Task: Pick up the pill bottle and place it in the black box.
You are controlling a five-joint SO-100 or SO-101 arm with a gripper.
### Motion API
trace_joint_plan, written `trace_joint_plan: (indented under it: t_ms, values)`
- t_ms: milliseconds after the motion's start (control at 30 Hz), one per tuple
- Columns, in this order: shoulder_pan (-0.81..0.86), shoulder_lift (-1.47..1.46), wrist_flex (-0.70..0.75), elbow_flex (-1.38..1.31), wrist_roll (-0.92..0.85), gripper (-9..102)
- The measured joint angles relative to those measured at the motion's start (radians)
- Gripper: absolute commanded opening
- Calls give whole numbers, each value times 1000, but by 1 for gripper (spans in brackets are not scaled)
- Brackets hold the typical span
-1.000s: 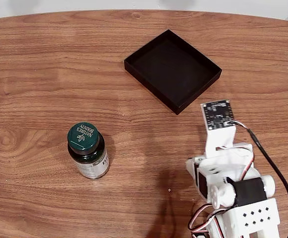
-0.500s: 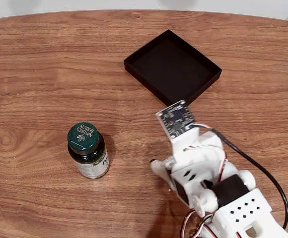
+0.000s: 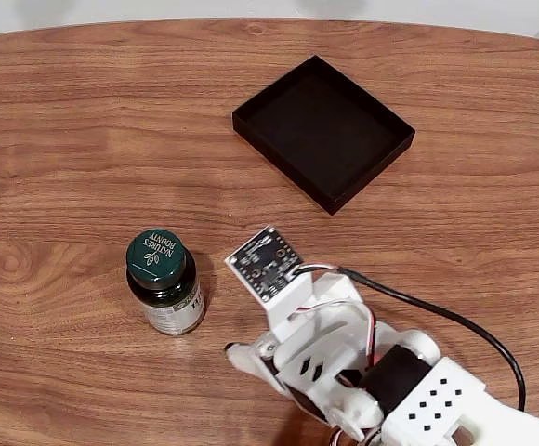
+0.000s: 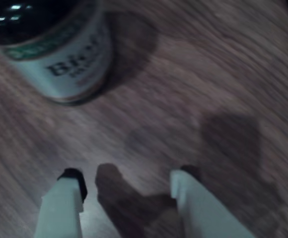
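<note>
Swung left across the wooden table (image 3: pixel 65 121) within the last second, gripper (image 4: pixel 126 181) now near the upright pill bottle (image 3: pixel 165 283). Fingers apart, holding nothing. Black box (image 3: pixel 322 131) well behind, awaiting delivery.

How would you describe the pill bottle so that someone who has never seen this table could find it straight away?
In the fixed view, start at the wooden table and look to its left half, well away from the black box near the far edge. There the pill bottle stands upright, left of the end effector. Its dark green ribbed cap and white label set it apart.
</note>
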Motion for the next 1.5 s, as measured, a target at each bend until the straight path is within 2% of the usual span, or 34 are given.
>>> trace_joint_plan:
  t_ms: [200,467,700,1167,1500]
  values:
    - [-52,-74,-144,0,-28,41]
    - [-60,-215,-364,0,0,42]
    - [-15,-293,-508,0,57,51]
    - [28,-591,-973,0,69,53]
    - [-18,-753,-1157,0,46,52]
